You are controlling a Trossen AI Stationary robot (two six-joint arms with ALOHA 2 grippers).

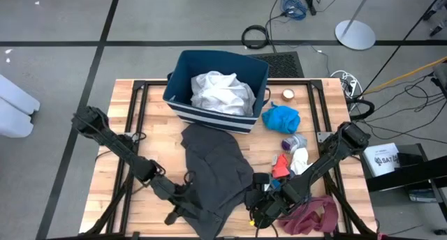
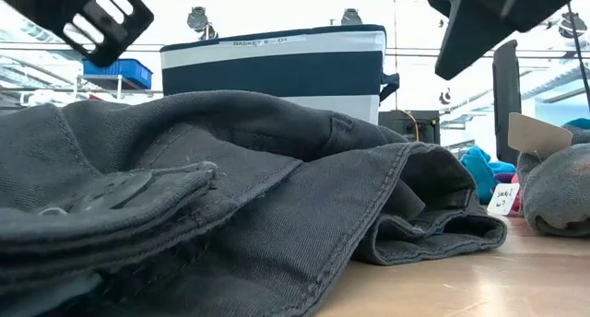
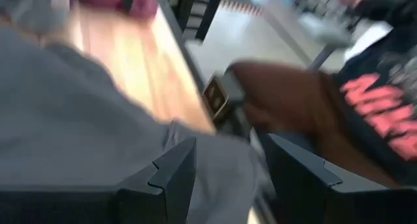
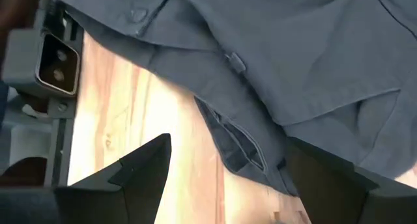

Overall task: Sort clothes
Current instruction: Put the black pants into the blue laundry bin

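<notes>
Dark grey garment [image 1: 216, 167]: spread flat on the wooden counter [image 1: 150, 139], centre to near edge, just in front of the bin; creased folds and a button flap fill the low view [image 2: 230, 170]; also seen in the right wrist view [image 4: 273, 61] and, blurred, in the left wrist view [image 3: 71, 120].

White garment [image 1: 222, 92]: bunched inside the dark blue bin with white stripes [image 1: 183, 76], which stands at the far middle of the counter.

Bright blue garment [image 1: 281, 118]: crumpled heap on the counter, just right of the bin.

Small grey-blue item [image 1: 293, 141], red piece [image 1: 280, 165] and white piece [image 1: 300, 160]: clustered near one another, right of the grey garment, below the blue heap.

Maroon garment [image 1: 314, 213]: heaped at the near right corner of the counter, beside the right arm.

Left gripper [image 1: 183, 205]: at the near left edge of the grey garment, jaws apart, cloth lying between and beneath them in the left wrist view; nothing clamped.

Right gripper [image 1: 260, 211]: at the near right edge of the grey garment, between it and the maroon heap, jaws apart over cloth hem and bare wood; nothing clamped.

Small round object [image 1: 288, 95]: on the counter behind the blue heap.
</notes>
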